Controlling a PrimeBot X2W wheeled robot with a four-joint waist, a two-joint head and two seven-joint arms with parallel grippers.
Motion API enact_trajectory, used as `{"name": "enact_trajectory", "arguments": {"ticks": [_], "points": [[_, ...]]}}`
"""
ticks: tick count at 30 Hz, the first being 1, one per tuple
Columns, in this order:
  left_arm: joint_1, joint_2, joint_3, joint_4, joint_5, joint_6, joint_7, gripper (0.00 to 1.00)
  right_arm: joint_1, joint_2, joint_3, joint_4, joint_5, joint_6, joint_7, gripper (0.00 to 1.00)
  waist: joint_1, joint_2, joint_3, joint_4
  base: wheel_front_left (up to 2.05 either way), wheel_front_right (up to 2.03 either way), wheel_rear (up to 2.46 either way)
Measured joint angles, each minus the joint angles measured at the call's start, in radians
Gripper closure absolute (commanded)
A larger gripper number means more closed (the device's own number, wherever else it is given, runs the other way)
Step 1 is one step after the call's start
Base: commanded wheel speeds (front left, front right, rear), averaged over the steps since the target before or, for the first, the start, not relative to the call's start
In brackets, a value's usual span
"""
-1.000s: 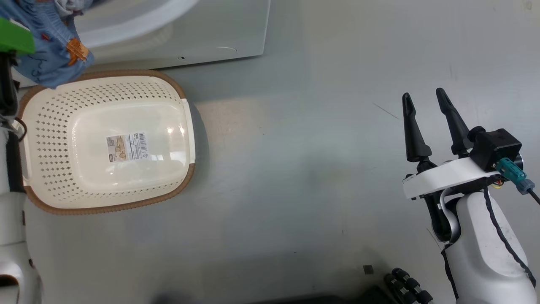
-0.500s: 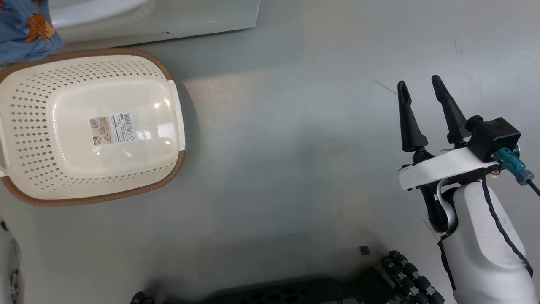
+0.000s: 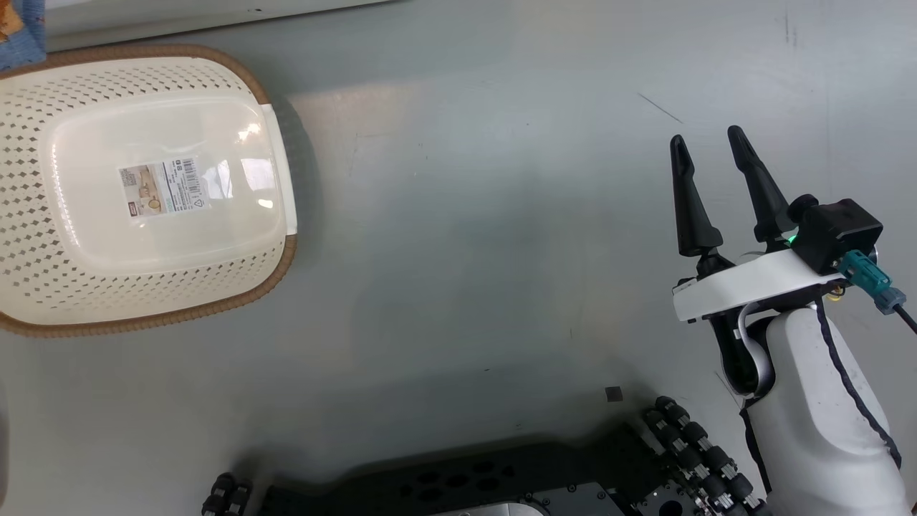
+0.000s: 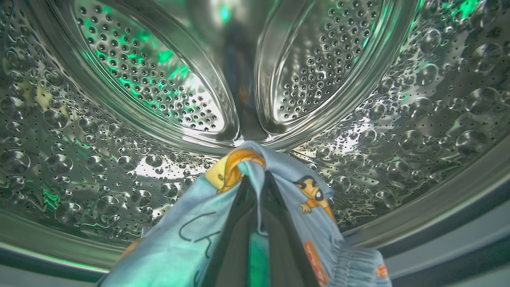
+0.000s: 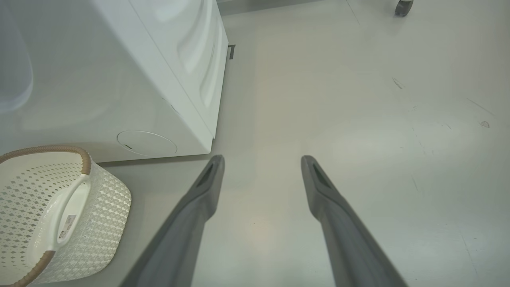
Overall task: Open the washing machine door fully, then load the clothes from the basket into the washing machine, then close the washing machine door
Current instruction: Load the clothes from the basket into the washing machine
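You are looking at what reads as a robot test room dressed as a laundry corner, more lab than home. A white washing machine stands free on a smooth, scuffed grey floor. A perforated basket sits just beside it, and 1 caster wheel of some rolling gear shows further off.

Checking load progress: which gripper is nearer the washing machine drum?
Left. The left gripper is inside the drum, jaws shut on the clothes. The right gripper hangs open over the floor, apart from the washing machine.
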Motion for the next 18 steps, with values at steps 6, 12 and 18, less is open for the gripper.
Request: {"name": "enact_trajectory", "arguments": {"ticks": [6, 12, 18], "points": [[-0.066, -0.003, 0.007, 0.038, -0.015, 0.000, 0.009, 1.00, 0.000, 0.001, 0.000, -0.013, 0.008, 0.000, 0.000, 0.00, 0.0000, 0.0000, 0.037, 0.000, 0.00, 0.00, 0.00], [-0.122, 0.004, -0.011, 0.048, 0.011, 0.000, -0.032, 1.00, 0.000, 0.003, 0.008, -0.016, 0.008, 0.000, 0.000, 0.00, -0.0001, 0.0000, 0.064, 0.005, 0.00, 0.00, 0.00], [-0.196, 0.036, -0.043, 0.014, 0.081, 0.000, -0.163, 1.00, 0.000, 0.004, 0.024, -0.019, 0.009, 0.000, 0.000, 0.00, 0.0000, 0.0000, 0.087, 0.008, 0.00, 0.00, 0.00]]}}
